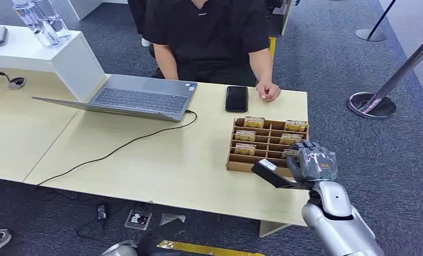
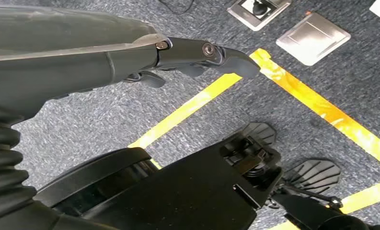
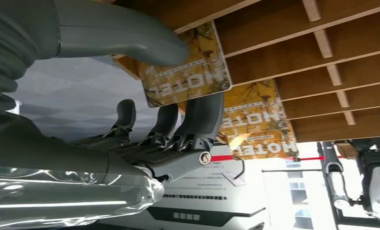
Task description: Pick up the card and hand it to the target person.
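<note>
- card (image 3: pixel 188 67): glossy printed face, pinched in right robot hand (image 1: pixel 314 162)
- tray (image 1: pixel 241 160) under the robot hand: raw matt wood dividers
- table (image 1: pixel 161 160): pale smooth wood laminate
- right arm (image 1: pixel 337 213): shiny silver shell
- floor (image 1: pixel 401 160) beside the robot hand: rough grey carpet

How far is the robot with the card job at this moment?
Done: the right hand has reached the tray and pinches a card between thumb and finger. In hand: lifting it clear of the tray. Left: carrying it to the person seated behind the table.
</note>
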